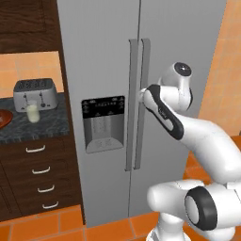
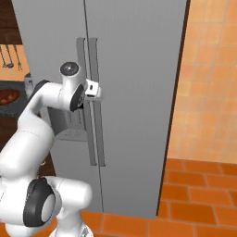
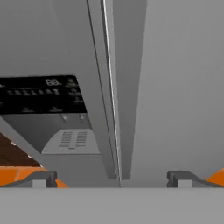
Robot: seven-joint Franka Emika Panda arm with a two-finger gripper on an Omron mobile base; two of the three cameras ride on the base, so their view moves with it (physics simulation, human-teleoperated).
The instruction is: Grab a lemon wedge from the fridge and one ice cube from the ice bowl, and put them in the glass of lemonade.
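Note:
The grey two-door fridge (image 1: 103,56) stands shut, with its two long handles (image 1: 139,103) side by side at the middle seam. My gripper (image 3: 111,179) is open right in front of these handles (image 3: 113,87), a fingertip on either side and nothing between them. In the right base view the gripper (image 2: 96,89) sits against the handles at dispenser height. The glass of lemonade (image 1: 32,113) stands on the dark counter (image 1: 52,124) before the toaster (image 1: 35,93). At the left edge, part of the ice bowl (image 1: 3,119) shows. The lemon wedge and the ice cube are hidden.
A black dispenser panel (image 1: 103,123) is set in the left door. Dark wood drawers (image 1: 40,176) sit under the counter, and a dark cabinet (image 1: 28,23) hangs above it. Orange tiled wall (image 2: 208,83) and floor (image 2: 203,185) lie right of the fridge.

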